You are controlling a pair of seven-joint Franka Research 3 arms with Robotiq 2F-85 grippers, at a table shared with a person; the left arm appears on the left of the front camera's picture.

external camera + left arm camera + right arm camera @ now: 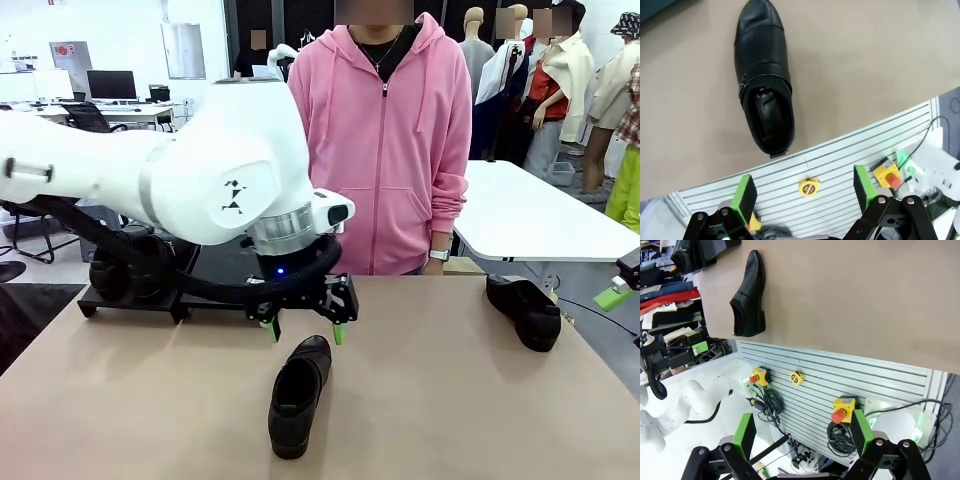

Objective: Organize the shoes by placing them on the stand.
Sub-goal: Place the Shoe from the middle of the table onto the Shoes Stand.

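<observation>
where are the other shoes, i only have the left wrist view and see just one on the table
Observer: A second shoe lies near the far right corner of the table, on the person's side.
Operator: ok and where's the stand
Observer: The stand sits at the far left, behind the left arm. Dark shoe shapes rest on it, partly hidden.
Operator: is the right gripper near that second shoe
Observer: No. The right gripper hangs open beyond the table's right edge, apart from that shoe.
</observation>
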